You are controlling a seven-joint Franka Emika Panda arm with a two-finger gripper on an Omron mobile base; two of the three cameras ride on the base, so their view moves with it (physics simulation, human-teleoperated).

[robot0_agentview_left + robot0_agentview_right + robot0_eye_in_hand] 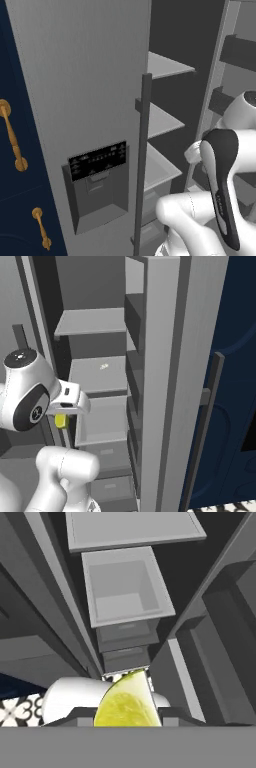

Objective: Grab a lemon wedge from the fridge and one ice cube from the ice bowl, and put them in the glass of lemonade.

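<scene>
One lemon wedge (127, 702) sits clamped between my gripper (61, 421) fingers. In the hand view it rises right at the bottom edge, its curved yellow rind on the left and its point uppermost, so its long axis runs along the line the hand is looking. In the right base view I see it as a small yellow block just under the white hand, in front of the fridge (75, 90) opening.

The fingers are closed on the wedge, not fully shut; the fruit holds them apart. The finger tips themselves are visible on either side of the wedge in the hand view.

The relation that governs the next move: the hand stands outside the open compartment, beside the middle shelf (97, 373) and above the open drawer (125, 587), which lies ahead of and below the wedge along the hand's line of sight. The shelf fronts and the inner door edge are close on both sides of the hand.

I judge the pick complete and the carry to the glass as the step in hand. The glass and the ice bowl are elsewhere, so I expect a pull straight back from the shelves before any turn of the base.
</scene>
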